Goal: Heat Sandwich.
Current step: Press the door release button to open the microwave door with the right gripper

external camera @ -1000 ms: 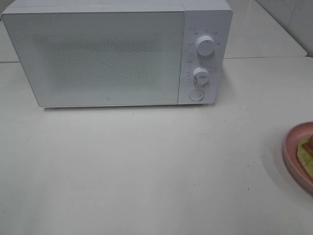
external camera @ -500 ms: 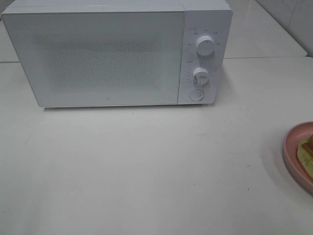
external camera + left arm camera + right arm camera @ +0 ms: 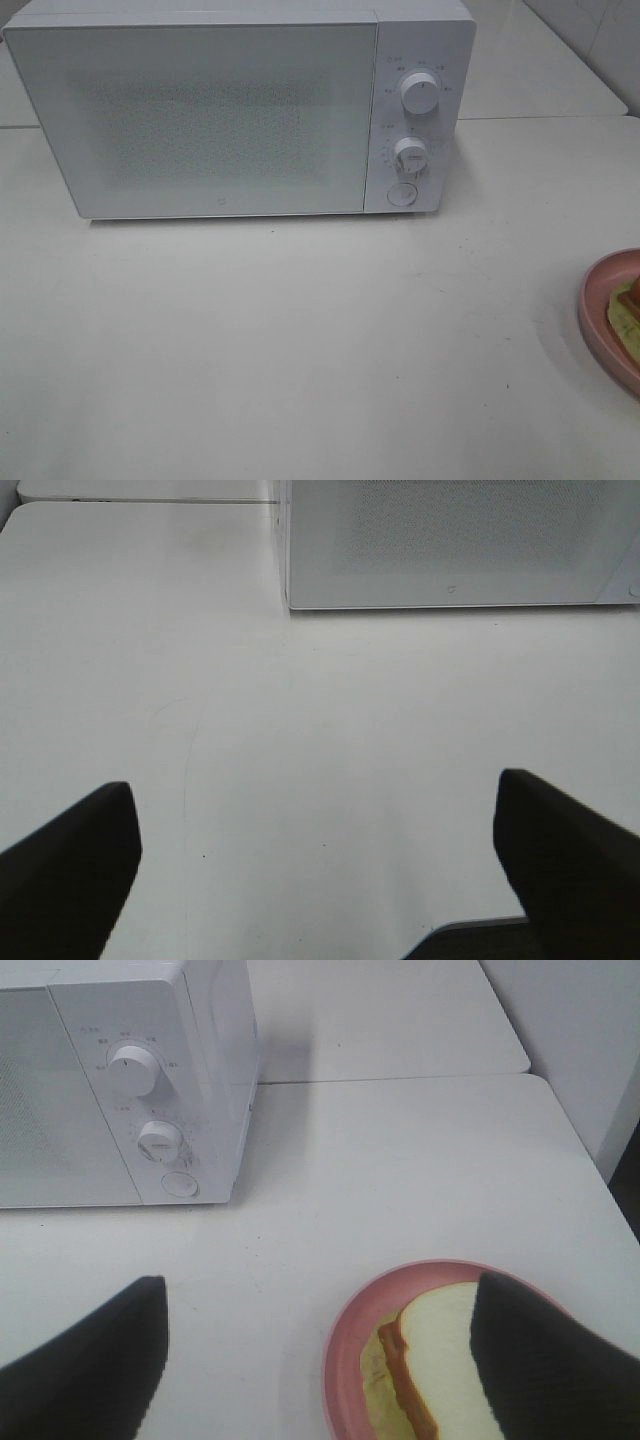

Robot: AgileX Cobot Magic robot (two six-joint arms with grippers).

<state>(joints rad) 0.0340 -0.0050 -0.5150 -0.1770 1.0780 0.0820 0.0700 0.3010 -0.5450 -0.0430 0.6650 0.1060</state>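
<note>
Step in hand: the start of the task is judged to be in hand; nothing is grasped and the microwave (image 3: 220,110) door is shut.
Left gripper (image 3: 312,785): held wide open and empty over the bare table (image 3: 300,350); the microwave's door is seen well ahead of it.
Right gripper (image 3: 318,1285): held wide open and empty.
Sandwich (image 3: 440,1360): found on the pink plate (image 3: 340,1350), just ahead of and beneath the right gripper, partly hidden by one finger.
Next move: the door is probably to be opened first, perhaps by the round button (image 3: 401,194) under the two dials (image 3: 421,92); a light, square press is called for, then a level lift of the plate.
Writing: small markings are printed around both dials and a tiny mark sits low on the door; none can be read.
</note>
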